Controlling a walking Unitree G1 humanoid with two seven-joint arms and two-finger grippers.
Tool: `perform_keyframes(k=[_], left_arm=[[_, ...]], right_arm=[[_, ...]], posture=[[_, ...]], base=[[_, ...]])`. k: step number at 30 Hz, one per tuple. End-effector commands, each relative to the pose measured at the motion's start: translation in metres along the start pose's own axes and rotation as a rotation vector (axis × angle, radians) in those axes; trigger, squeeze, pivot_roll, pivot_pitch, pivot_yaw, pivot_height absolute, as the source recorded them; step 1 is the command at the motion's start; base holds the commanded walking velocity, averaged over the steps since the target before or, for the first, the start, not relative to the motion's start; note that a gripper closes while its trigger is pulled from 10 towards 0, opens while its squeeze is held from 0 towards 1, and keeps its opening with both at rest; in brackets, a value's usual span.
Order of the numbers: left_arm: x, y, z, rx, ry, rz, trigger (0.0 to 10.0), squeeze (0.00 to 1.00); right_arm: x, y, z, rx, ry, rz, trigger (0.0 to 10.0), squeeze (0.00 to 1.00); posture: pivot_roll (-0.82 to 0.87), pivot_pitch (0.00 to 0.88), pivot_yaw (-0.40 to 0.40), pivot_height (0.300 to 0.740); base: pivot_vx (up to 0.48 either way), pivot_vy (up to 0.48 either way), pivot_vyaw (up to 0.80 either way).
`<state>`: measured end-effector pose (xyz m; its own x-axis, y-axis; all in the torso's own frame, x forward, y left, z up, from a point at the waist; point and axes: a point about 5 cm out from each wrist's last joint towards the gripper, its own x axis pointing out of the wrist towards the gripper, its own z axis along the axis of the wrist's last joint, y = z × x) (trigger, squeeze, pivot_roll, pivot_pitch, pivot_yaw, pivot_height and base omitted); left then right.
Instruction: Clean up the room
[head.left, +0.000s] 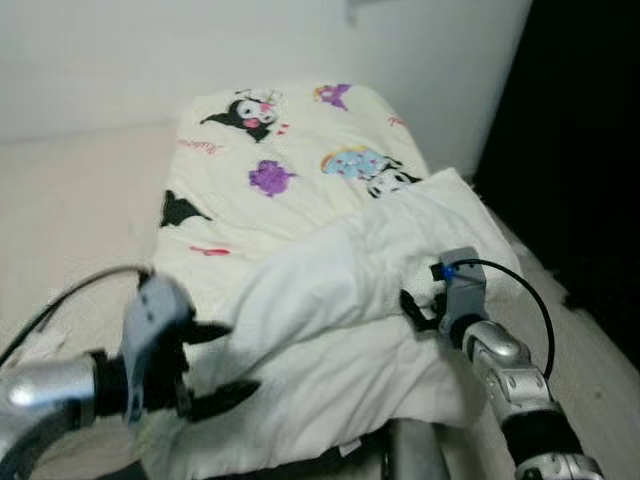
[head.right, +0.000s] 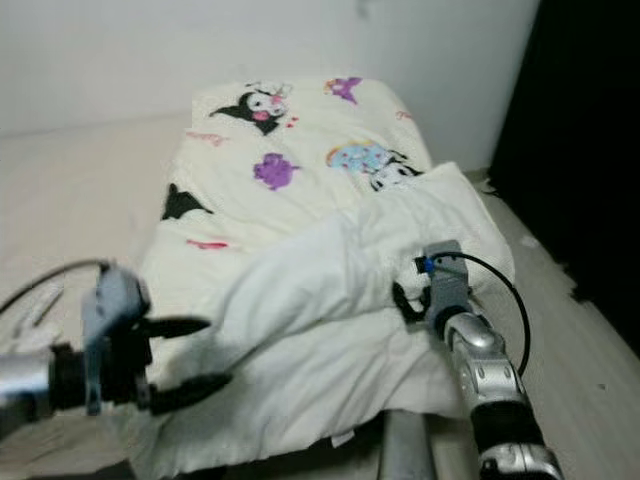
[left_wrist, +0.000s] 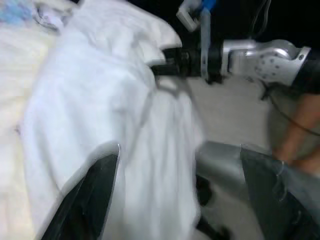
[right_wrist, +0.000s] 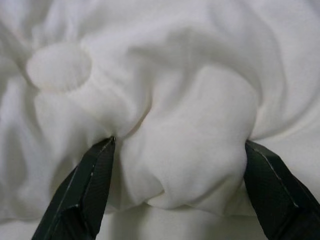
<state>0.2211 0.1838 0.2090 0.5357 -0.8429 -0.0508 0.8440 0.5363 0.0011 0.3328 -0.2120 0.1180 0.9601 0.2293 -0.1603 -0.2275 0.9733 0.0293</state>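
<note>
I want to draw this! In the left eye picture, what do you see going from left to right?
Left claw → folded white blanket → right claw → black cable looping off the right wrist → dark area at the far right.

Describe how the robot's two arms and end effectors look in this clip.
Both arms are silver metal with black joint bands. Each end effector, left and right, has two long black fingers behind a grey camera block. A black cable loops along each arm; the right block carries a blue mark.
</note>
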Motion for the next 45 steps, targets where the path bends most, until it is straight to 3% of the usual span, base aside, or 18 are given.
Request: perform_keyframes(k=[1,3,8,10,12,13,19,24,26,29,32,36,42,45], left_arm=[[0.002,0.006,0.003,-0.074,-0.103,0.033,10.0,1.0],[0.004,0.008,0.004,-0.087,-0.131,0.049,10.0,1.0],[0.024,0.02,0.001,-0.11,-0.224,0.205,10.0,1.0],[0.045,0.024,-0.008,-0.123,-0.232,0.27,10.0,1.0],[0.054,0.025,-0.01,-0.116,-0.235,0.285,10.0,1.0],[0.066,0.031,-0.008,-0.112,-0.261,0.319,10.0,0.0],[0.091,0.045,0.002,-0.12,-0.331,0.397,10.0,0.0],[0.117,0.052,0.008,-0.049,-0.34,0.417,10.0,0.0],[0.117,0.052,0.008,-0.049,-0.34,0.417,10.0,0.0],[0.136,0.055,0.003,0.052,-0.267,0.409,10.0,0.0],[0.139,0.057,-0.001,0.079,-0.237,0.429,10.0,0.0],[0.15,0.062,-0.019,0.142,-0.107,0.478,10.0,0.0],[0.156,0.066,-0.029,0.15,-0.024,0.506,10.0,0.0],[0.163,0.064,-0.044,0.125,0.082,0.458,10.0,0.0]], right_arm=[[-0.001,0.002,0.018,0.063,-0.096,0.023,10.0,0.0],[-0.002,-0.002,0.021,0.079,-0.118,0.002,10.0,0.0],[-0.006,-0.013,0.041,0.166,-0.23,-0.069,10.0,0.0],[-0.008,-0.021,0.051,0.157,-0.276,-0.137,10.0,0.0],[-0.009,-0.025,0.054,0.155,-0.292,-0.169,10.0,0.0],[-0.009,-0.026,0.056,0.166,-0.303,-0.19,10.0,0.0],[-0.006,-0.02,0.056,0.189,-0.303,-0.188,10.0,0.0],[-0.004,-0.009,0.046,0.185,-0.26,-0.192,10.0,0.0],[-0.004,-0.009,0.046,0.185,-0.26,-0.192,10.0,0.0],[-0.009,-0.013,0.032,0.166,-0.197,-0.258,10.0,0.0],[-0.01,-0.016,0.031,0.163,-0.191,-0.273,10.0,0.0],[-0.014,-0.024,0.034,0.158,-0.197,-0.305,10.0,0.0],[-0.015,-0.027,0.035,0.141,-0.184,-0.324,10.0,0.0],[-0.016,-0.029,0.037,0.132,-0.182,-0.339,10.0,0.0]], posture=[[-0.05,0.117,0.079,0.465],[-0.06,0.119,0.074,0.465],[-0.06,0.12,0.076,0.465],[-0.06,0.124,0.069,0.465],[-0.06,0.125,0.065,0.465],[-0.06,0.125,0.06,0.465],[-0.07,0.122,0.054,0.465],[-0.08,0.122,0.07,0.465],[-0.08,0.122,0.07,0.465],[-0.1,0.131,0.081,0.465],[-0.11,0.13,0.086,0.465],[-0.11,0.134,0.084,0.465],[-0.12,0.137,0.081,0.465],[-0.12,0.138,0.081,0.465]], base=[[0.0,0.0,0.0],[0.0,0.0,0.0],[0.0,0.0,0.0],[0.0,0.0,0.0],[0.0,0.0,0.0],[0.0,0.0,0.0],[0.0,0.0,0.0],[0.0,0.0,0.0],[0.0,0.0,0.0],[0.0,0.0,0.0],[0.0,0.0,0.0],[0.0,0.0,0.0],[0.0,0.0,0.0],[0.0,0.0,0.0]])
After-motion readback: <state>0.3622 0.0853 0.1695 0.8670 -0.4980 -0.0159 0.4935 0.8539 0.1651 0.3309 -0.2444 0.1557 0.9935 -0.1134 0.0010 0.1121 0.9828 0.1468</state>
